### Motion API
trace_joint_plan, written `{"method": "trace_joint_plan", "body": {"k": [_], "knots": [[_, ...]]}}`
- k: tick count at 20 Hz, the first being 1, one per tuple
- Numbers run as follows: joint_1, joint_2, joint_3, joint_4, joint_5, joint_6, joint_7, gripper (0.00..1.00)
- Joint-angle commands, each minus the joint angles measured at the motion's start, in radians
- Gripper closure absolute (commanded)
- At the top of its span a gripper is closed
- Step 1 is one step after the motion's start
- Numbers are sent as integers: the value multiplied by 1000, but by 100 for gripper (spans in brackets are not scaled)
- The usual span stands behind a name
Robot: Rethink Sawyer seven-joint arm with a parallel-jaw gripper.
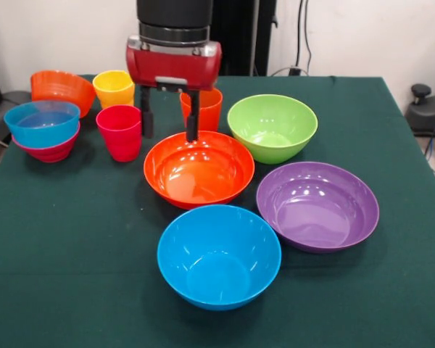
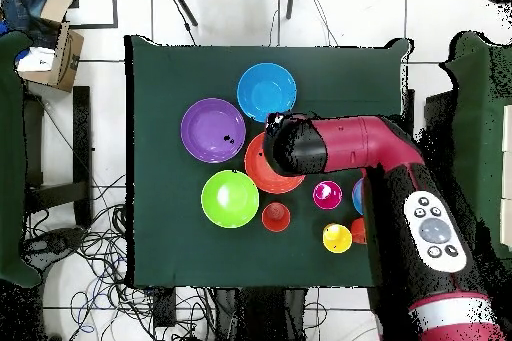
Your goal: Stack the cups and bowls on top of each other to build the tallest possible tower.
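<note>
Gripper (image 1: pixel 168 117), fingers spread and empty, hanging over the near rim of the large orange bowl (image 1: pixel 199 170), the lime green bowl (image 1: pixel 272 128) sitting just beside it.

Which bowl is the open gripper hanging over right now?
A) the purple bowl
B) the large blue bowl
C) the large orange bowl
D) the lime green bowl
C: the gripper, fingers apart, hangs over the near rim of the large orange bowl; the other large bowls sit off to the side.
</note>
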Motion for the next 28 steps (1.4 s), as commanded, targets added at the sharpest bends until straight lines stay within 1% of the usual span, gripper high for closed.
{"method": "trace_joint_plan", "body": {"k": [1, 2, 5, 10, 14, 17, 24, 28], "knots": [[88, 120, -63, -104, -106, -16, 10, 0], [103, 138, -79, -120, -117, -25, 23, 0], [118, 160, -96, -135, -123, -35, 25, 0], [79, 163, -81, -106, -124, -70, -26, 0], [76, 214, -106, -134, -167, -95, -29, 0], [70, 231, -109, -142, -179, -113, -37, 0], [34, 211, -80, -107, -170, -113, -82, 0], [42, 232, -90, -130, -183, -117, -72, 0]]}}
